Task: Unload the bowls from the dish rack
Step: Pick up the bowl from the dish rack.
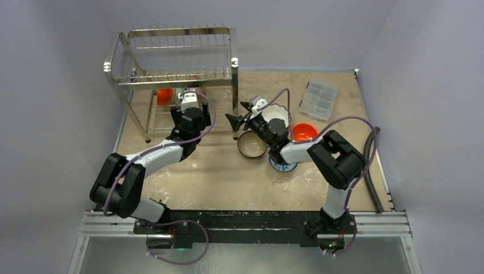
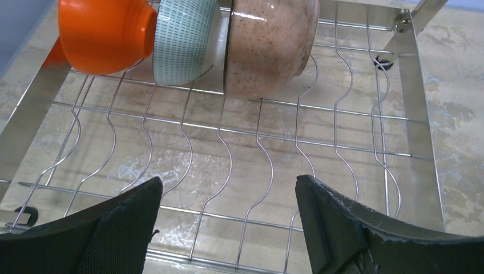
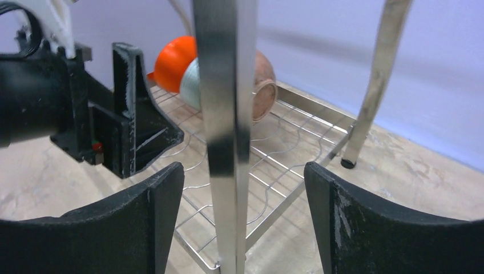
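Observation:
The steel dish rack (image 1: 171, 68) stands at the back left. On its lower tier (image 2: 257, 134) three bowls stand on edge in a row: orange (image 2: 105, 34), teal-patterned (image 2: 182, 40) and tan speckled (image 2: 268, 45). My left gripper (image 2: 228, 194) is open and empty over the lower tier, short of the bowls; in the top view (image 1: 187, 98) it sits inside the rack. My right gripper (image 3: 243, 177) is open, with the rack's front right post (image 3: 225, 131) between its fingers, not touching. The top view shows it (image 1: 238, 113) at that post.
On the table right of the rack lie a tan bowl (image 1: 251, 144), a white bowl (image 1: 278, 116), an orange bowl (image 1: 304, 132) and a blue-patterned bowl (image 1: 283, 165) partly under my right arm. A clear compartment box (image 1: 321, 99) sits back right. A dark hose (image 1: 374, 171) runs along the right wall.

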Controlling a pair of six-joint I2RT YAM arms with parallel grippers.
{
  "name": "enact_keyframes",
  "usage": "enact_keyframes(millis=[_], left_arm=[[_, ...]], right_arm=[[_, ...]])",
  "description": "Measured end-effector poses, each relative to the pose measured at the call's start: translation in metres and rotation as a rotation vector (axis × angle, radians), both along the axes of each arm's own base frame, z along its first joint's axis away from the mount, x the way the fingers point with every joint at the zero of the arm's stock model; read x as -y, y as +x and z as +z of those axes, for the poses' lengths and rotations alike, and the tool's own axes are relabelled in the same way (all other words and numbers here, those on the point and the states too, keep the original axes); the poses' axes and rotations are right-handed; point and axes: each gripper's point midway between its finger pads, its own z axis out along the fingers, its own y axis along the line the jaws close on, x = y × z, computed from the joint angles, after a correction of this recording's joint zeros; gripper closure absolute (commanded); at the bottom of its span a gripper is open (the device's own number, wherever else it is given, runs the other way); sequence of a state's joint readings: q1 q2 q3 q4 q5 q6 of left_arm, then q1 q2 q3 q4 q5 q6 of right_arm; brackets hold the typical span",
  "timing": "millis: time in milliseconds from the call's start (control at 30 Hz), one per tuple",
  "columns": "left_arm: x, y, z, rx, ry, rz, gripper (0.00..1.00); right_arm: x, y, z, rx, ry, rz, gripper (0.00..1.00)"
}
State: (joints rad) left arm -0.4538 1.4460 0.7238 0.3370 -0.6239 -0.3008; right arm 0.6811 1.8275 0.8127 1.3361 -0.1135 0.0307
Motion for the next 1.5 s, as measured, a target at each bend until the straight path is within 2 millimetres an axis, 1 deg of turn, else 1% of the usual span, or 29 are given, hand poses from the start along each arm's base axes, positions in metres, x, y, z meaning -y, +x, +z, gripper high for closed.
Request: enact_keyframes(millis=[100,233,333,500,633,767,1033,1267,1400,1467,1500], left_arm=[[-0.002,0.004,-0.002,0.001,0.006,0.007,0.15],[-0.004,0.008,-0.005,-0.002,0.017,0.011,0.15],[-0.005,0.011,-0.004,0.001,0.027,0.01,0.15],[-0.004,0.018,0.003,0.021,0.041,0.008,0.15],[-0.003,0.022,0.005,0.029,0.054,0.005,0.15],[-0.002,0.027,0.004,0.033,0.063,0.009,0.15],[-0.002,0.035,-0.001,0.028,0.092,0.013,0.15],[-0.001,0.042,0.004,0.033,0.12,0.015,0.15],[0.002,0.051,0.003,0.036,0.13,0.013,0.15],[0.004,0.055,0.001,0.037,0.132,0.014,0.14],[0.004,0.057,0.0,0.037,0.133,0.015,0.14]], right_arm=[[0.004,0.005,-0.001,-0.021,0.028,-0.084,0.23],[0.009,0.012,-0.01,-0.054,0.041,-0.197,0.23],[0.009,0.012,-0.016,-0.065,0.044,-0.268,0.23],[0.005,0.012,-0.025,-0.061,0.025,-0.37,0.25],[0.007,0.014,-0.03,-0.058,0.012,-0.436,0.28],[0.009,0.016,-0.027,-0.053,0.015,-0.482,0.35],[0.004,0.011,-0.028,-0.056,0.016,-0.49,0.54],[-0.005,0.006,-0.029,-0.064,0.012,-0.463,0.8],[-0.005,0.006,-0.029,-0.064,0.009,-0.461,0.94],[-0.006,0.006,-0.029,-0.064,0.008,-0.461,1.0],[-0.006,0.006,-0.029,-0.064,0.008,-0.46,1.0]])
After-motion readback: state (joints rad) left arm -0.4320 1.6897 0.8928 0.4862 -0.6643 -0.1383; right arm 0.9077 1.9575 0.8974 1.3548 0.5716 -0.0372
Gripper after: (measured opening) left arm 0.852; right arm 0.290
